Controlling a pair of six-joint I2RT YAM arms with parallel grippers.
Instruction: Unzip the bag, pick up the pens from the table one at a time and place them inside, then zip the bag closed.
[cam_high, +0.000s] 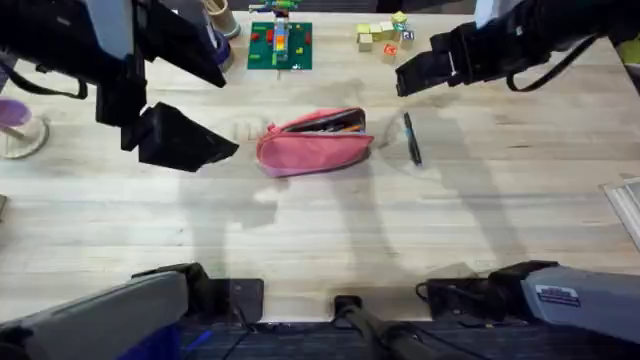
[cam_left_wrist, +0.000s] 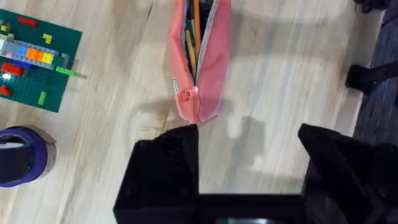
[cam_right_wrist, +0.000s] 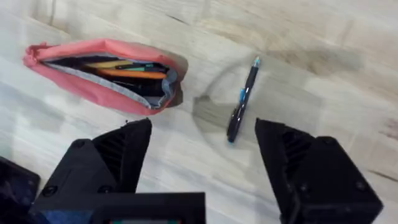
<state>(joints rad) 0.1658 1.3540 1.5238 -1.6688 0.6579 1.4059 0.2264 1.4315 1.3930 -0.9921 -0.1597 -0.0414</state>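
The pink bag (cam_high: 312, 142) lies unzipped in the middle of the table (cam_high: 320, 230), with an orange pen (cam_right_wrist: 127, 73) and dark items inside its mouth. A black pen (cam_high: 411, 138) with blue accents lies on the wood just to the right of the bag. My left gripper (cam_high: 215, 148) hovers open just left of the bag's end, and the bag (cam_left_wrist: 202, 62) is beyond its fingers (cam_left_wrist: 168, 168). My right gripper (cam_high: 410, 75) hangs open above and behind the black pen (cam_right_wrist: 242, 102), with nothing between its fingers (cam_right_wrist: 305, 162).
A green brick baseplate (cam_high: 281, 45) with coloured bricks sits at the back centre. Small coloured blocks (cam_high: 385, 35) stand at the back right. A purple round object (cam_left_wrist: 18, 155) is near the baseplate, and another purple item (cam_high: 15, 120) is at the far left.
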